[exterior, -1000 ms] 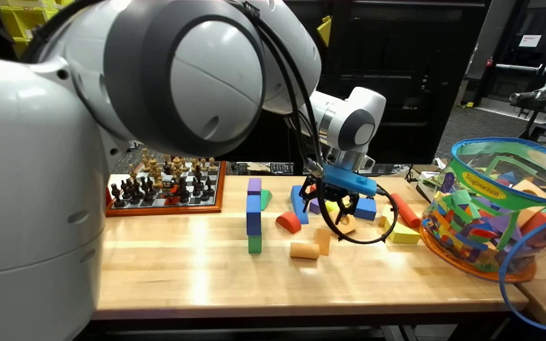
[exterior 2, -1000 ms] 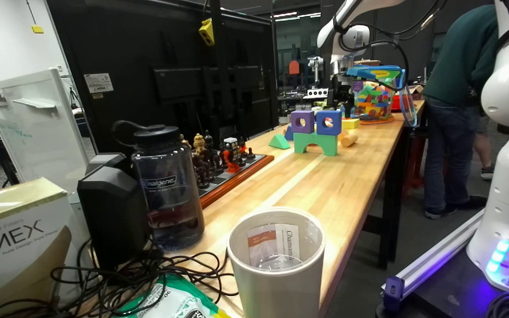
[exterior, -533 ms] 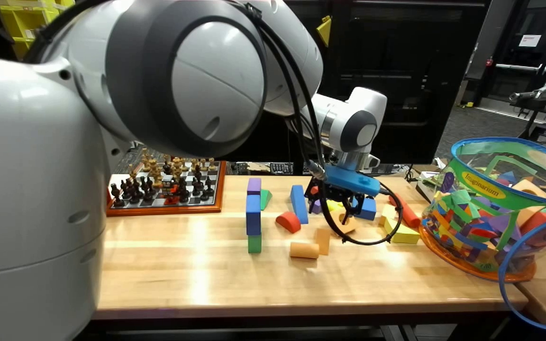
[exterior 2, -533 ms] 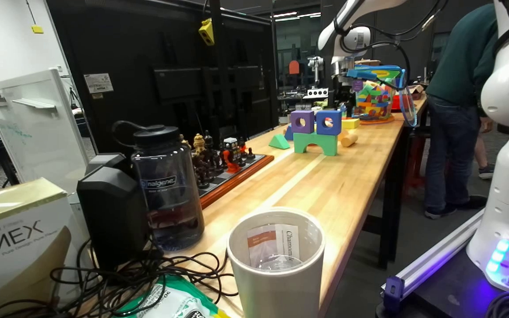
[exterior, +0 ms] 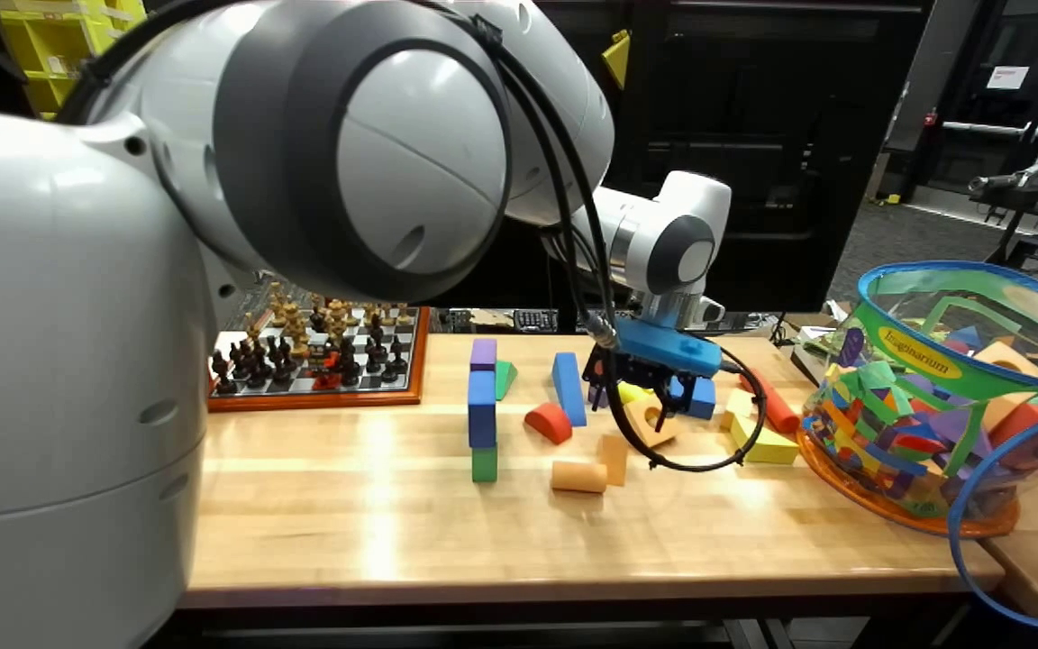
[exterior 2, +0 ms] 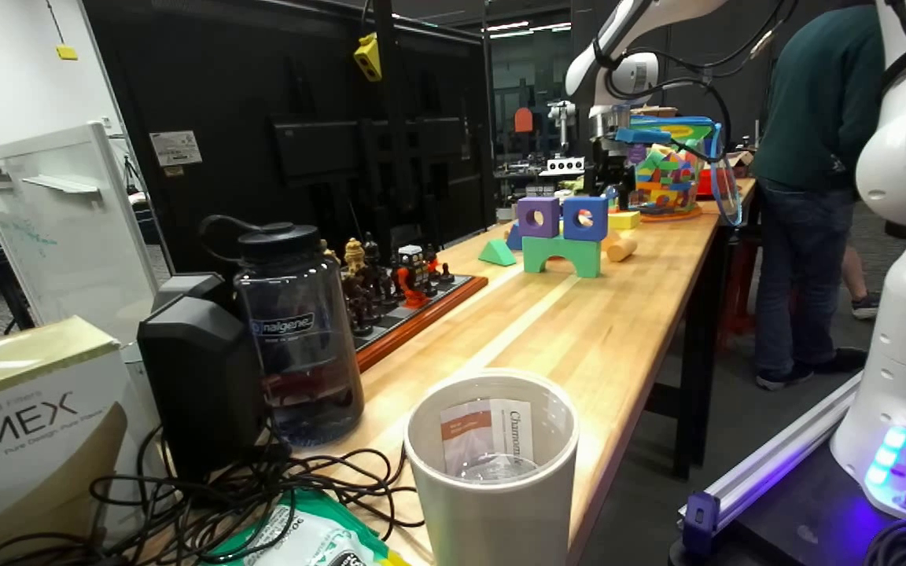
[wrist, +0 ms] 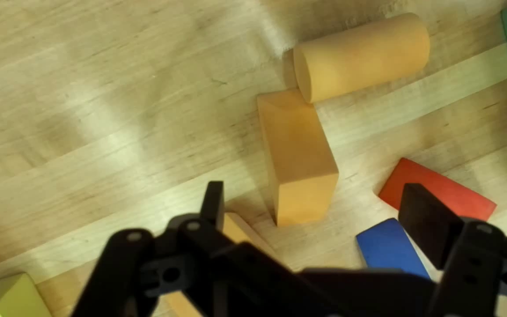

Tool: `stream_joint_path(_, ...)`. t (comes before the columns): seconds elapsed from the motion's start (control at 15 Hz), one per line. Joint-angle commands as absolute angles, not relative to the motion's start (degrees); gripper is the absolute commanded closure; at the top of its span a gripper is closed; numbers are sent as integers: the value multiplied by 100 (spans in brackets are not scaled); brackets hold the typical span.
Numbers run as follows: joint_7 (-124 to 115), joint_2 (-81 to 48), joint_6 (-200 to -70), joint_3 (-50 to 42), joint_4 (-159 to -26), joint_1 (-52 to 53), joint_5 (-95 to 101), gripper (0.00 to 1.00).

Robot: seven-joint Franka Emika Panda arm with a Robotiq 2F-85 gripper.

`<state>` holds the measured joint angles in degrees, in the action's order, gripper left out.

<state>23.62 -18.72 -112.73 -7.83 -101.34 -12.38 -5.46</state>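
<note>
My gripper is open and empty, its two black fingers wide apart over the table in the wrist view (wrist: 315, 203); it also shows in an exterior view (exterior: 631, 410). An orange wedge block (wrist: 299, 141) lies below the gap between the fingers, touching an orange cylinder (wrist: 363, 55). A red half-round block (wrist: 442, 189) and a blue block (wrist: 390, 246) lie beneath the right-hand finger. A tan block (wrist: 236, 229) is partly hidden behind the left-hand finger; its hole shows in an exterior view (exterior: 654, 431). A yellow block (wrist: 7, 299) is at the lower left.
A green arch (exterior 2: 561, 255) stands with a purple block (exterior 2: 538, 216) and a blue block (exterior 2: 585, 218) on top. A chessboard (exterior: 411, 361) with pieces is at the back. A clear tub (exterior: 942, 424) of blocks stands at the table's end. A bottle (exterior 2: 296, 338) and cup (exterior 2: 492, 503) are near.
My gripper has moved slightly right in an exterior view, and its fingers sit a little lower. The blocks have not moved. The person in the background has shifted.
</note>
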Motion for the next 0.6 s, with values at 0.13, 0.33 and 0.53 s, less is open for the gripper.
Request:
stream_joint_path(0.13,2281,-2015,-11295,-702,-10070,-1280,-468,0)
stream_joint_path(0.33,2289,-2096,-11302,-686,-10030,-1291,-481,0)
stream_joint_path(0.53,2307,-2161,-11314,-669,-9996,-1301,-492,0)
